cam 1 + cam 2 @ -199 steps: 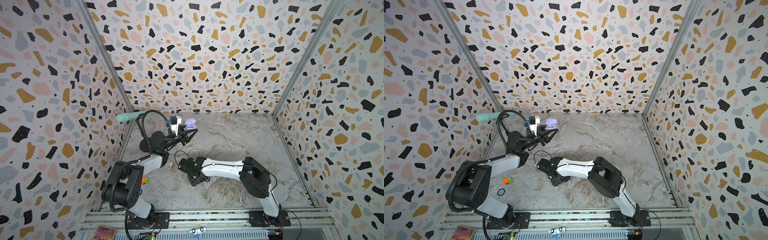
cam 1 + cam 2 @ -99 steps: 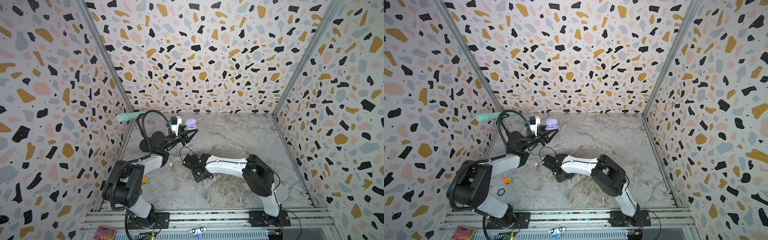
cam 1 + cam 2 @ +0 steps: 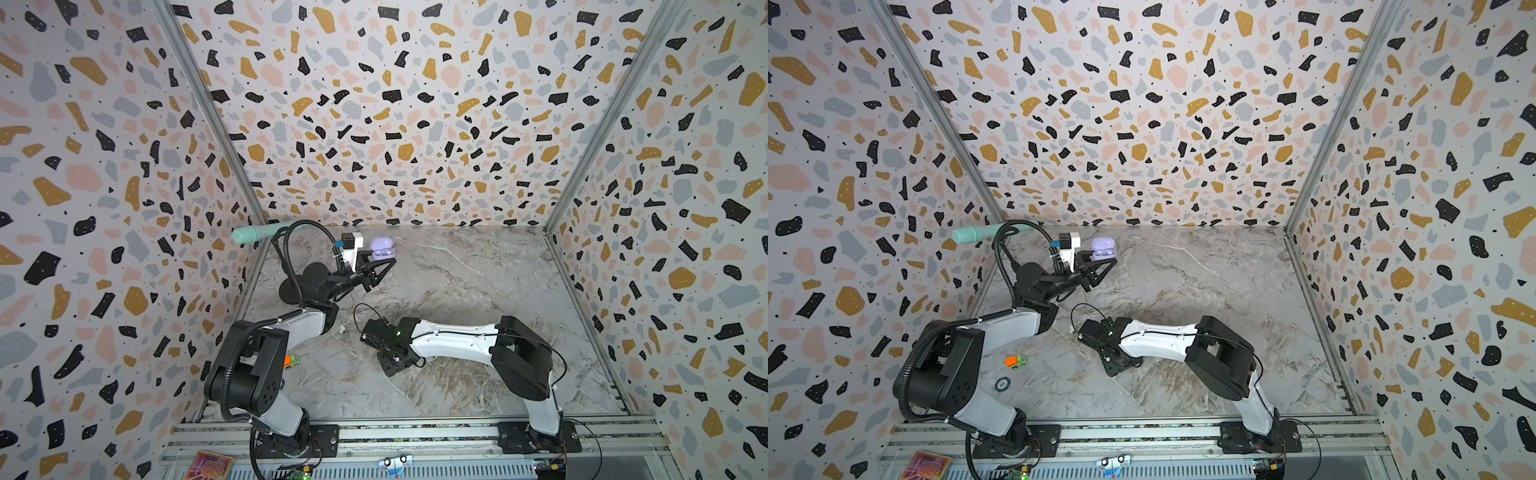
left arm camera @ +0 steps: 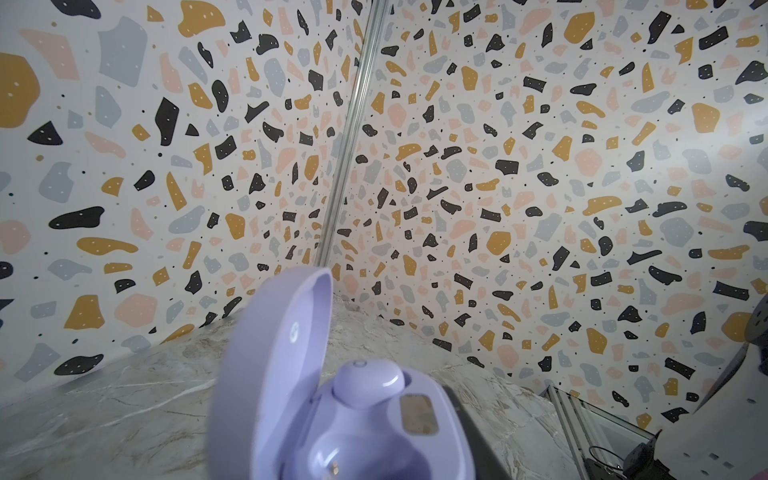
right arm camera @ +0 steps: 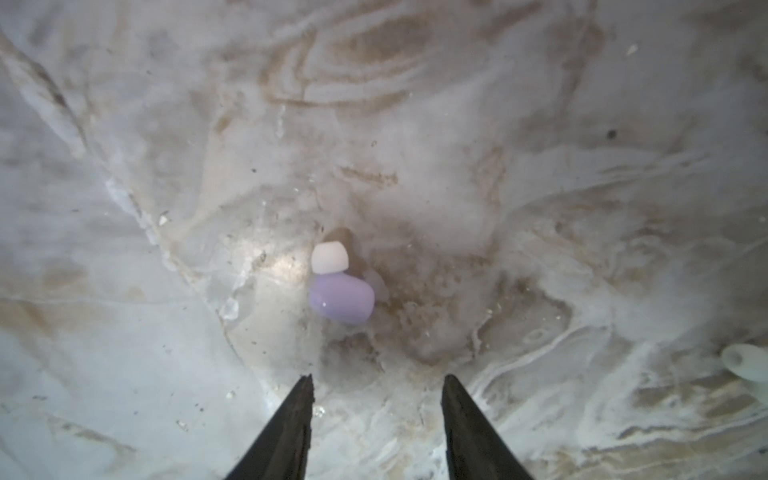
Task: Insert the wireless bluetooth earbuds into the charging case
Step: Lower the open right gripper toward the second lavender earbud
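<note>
One lavender earbud (image 4: 368,384) in the open case (image 4: 270,374), case in left claw (image 3: 386,266); right claw (image 5: 378,377) parted.

We note white shells and black joints on the left arm (image 3: 301,328) and right arm (image 3: 453,338), a ribbed black conduit (image 3: 289,266), and black tapered fingers (image 5: 291,419) on the right hand (image 5: 376,380).

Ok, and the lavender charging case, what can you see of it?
The lavender charging case is a smooth, glossy plastic pebble. Its hinged lid stands swung open. One lavender earbud sits in a well; the other well is empty. A tan sticker lies on the base. The case is raised off the marble table toward its far left, apparently clamped in the left gripper.
</note>
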Controlling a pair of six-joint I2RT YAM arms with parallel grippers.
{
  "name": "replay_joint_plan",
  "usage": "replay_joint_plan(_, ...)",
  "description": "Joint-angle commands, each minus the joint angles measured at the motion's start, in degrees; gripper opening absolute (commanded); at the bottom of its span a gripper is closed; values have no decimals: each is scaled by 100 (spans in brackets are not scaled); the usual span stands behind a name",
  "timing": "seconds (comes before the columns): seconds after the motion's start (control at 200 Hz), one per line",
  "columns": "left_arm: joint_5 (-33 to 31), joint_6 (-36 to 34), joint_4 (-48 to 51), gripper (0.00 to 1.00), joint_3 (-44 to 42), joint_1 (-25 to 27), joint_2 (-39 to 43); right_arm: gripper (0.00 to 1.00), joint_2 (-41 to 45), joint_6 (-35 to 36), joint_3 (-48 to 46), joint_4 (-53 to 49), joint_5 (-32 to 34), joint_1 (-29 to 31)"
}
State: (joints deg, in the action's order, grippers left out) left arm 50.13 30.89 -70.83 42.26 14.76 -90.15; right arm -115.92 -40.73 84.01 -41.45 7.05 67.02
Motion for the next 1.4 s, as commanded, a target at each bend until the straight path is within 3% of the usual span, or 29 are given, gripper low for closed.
replay_joint_plan(0.0,79,-7,-441,29,86,-27,-10,51,-116,128,211,-105,164,-76)
replay_joint_plan(0.571,79,-64,-327,29,106,-26,6,51,-568,597,719,-136,613,-505)
replay_joint_plan(1.397,102,-106,-239,29,107,-28,32,51,-317,681,888,177,174,-377)
